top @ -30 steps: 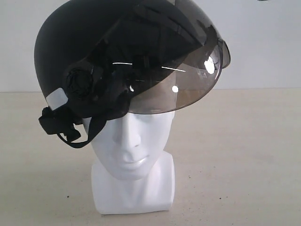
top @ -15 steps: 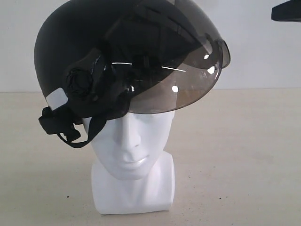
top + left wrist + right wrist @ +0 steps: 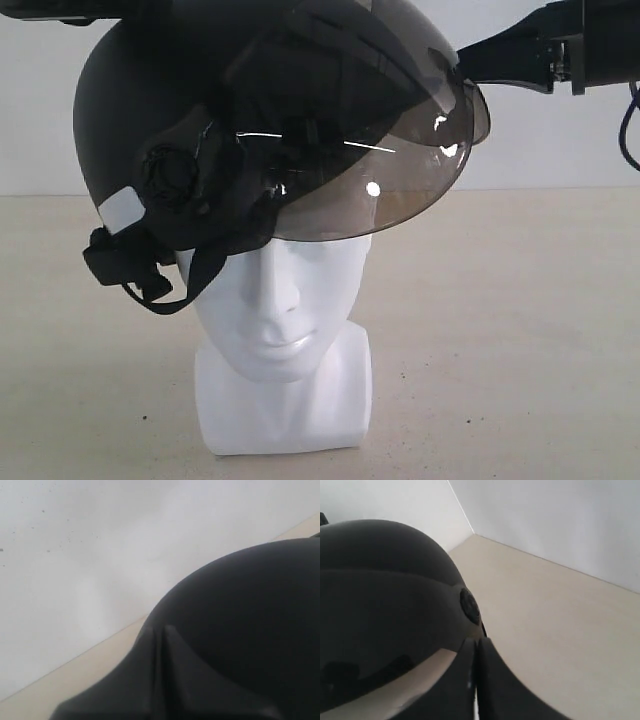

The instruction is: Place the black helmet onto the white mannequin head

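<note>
The black helmet (image 3: 190, 110) sits on the white mannequin head (image 3: 280, 300), tilted back, with its smoky visor (image 3: 380, 170) raised above the face. The chin strap (image 3: 170, 290) hangs loose beside the cheek. My right gripper (image 3: 466, 64) reaches in from the upper right, its tip close to the visor's right edge. In the right wrist view its fingers (image 3: 476, 644) are pressed together, shut and empty, just beside the helmet (image 3: 380, 580) and its round pivot (image 3: 469, 606). My left gripper (image 3: 162, 630) is shut beside the helmet's shell (image 3: 250, 605); part of that arm (image 3: 55, 8) shows top left.
The head's block base (image 3: 285, 410) stands on a beige table (image 3: 520, 330). A white wall (image 3: 560, 140) runs behind it.
The right arm has come in from the upper right up to the visor's edge. The left arm has appeared at the top left. Helmet and head have not moved.
</note>
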